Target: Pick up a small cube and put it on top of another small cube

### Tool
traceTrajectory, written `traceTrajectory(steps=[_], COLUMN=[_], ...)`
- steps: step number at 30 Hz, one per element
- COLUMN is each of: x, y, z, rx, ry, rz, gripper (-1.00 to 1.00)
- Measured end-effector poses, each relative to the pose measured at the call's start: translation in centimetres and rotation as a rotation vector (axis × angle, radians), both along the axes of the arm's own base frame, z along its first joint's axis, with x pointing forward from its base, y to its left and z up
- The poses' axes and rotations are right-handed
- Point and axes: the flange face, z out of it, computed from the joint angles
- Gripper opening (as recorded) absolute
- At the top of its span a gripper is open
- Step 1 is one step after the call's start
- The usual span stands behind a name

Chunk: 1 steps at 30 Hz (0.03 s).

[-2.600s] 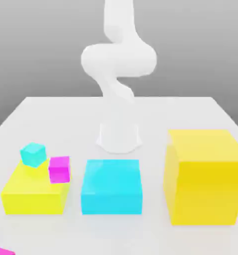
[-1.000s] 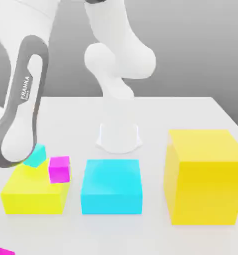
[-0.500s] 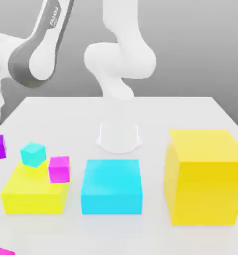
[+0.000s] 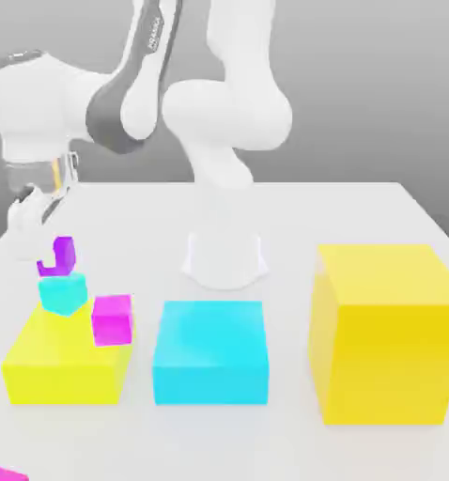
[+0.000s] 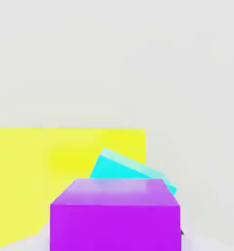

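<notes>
The small violet-purple cube (image 4: 59, 257) sits directly over the small cyan cube (image 4: 62, 293), its underside meeting the cyan cube's top. The cyan cube rests, turned a little, on a flat yellow block (image 4: 64, 368) at the exterior view's left. My gripper (image 4: 46, 239) hangs just above and reaches down around the purple cube, covering its upper corner. In the hand view the purple cube (image 5: 115, 214) is very close, with the cyan cube (image 5: 133, 170) and the yellow block (image 5: 45, 166) behind it.
A small magenta cube (image 4: 112, 319) stands on the yellow block's right edge beside the stack. A large flat cyan block (image 4: 211, 353) lies in the middle and a tall yellow block (image 4: 386, 331) at the right. Another magenta cube (image 4: 3, 473) pokes in at the lower left corner. The arm's base (image 4: 225, 259) stands behind.
The arm has swung in from the exterior view's left edge, bringing the purple cube rightwards to a spot right on top of the small cyan cube.
</notes>
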Motion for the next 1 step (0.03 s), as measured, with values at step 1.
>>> traceTrajectory(steps=[1], x=[0.0], y=[0.0], z=[0.0], rx=[0.0], ry=[0.0], rz=[0.0], gripper=[1.0])
